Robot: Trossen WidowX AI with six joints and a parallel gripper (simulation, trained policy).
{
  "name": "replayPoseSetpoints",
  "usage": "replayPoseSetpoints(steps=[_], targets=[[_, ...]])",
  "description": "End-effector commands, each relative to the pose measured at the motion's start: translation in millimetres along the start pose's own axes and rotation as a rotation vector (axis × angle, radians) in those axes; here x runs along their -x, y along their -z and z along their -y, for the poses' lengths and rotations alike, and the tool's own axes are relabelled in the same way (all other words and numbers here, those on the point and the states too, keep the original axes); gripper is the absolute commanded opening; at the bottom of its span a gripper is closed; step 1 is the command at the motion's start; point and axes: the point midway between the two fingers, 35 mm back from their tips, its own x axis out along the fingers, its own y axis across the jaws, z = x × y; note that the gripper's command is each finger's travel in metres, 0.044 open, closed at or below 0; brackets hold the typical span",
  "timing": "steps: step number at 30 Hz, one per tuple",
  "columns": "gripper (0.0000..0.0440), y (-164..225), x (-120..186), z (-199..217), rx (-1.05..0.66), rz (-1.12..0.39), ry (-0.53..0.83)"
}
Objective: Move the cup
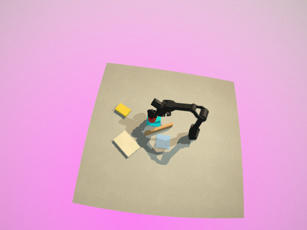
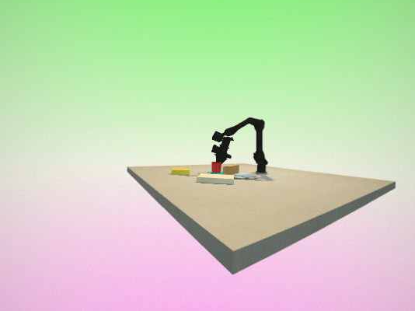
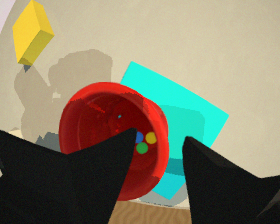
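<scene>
The red cup stands upright on the teal pad, towards one side of it. Blue, yellow and green marbles lie inside the cup in the wrist view; one finger hides part of the inside. My gripper is partly open. In the wrist view one fingertip is over the cup's inside and the other is outside it, with a gap between the outer finger and the cup wall. The pale blue pad carries nothing.
A brown bar stands between the two pads. A cream block lies left of the blue pad in the top view. A yellow block lies beyond the cup, at the far left.
</scene>
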Motion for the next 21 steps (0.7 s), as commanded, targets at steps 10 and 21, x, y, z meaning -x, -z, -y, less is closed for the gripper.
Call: replayPoseSetpoints(steps=[10, 21], targets=[[0.0225, -4.4, 33.1, 4.2, -0.018, 0.017, -0.069], [0.0378, -21.3, 72.0, 1.2, -0.042, 0.067, -0.131]])
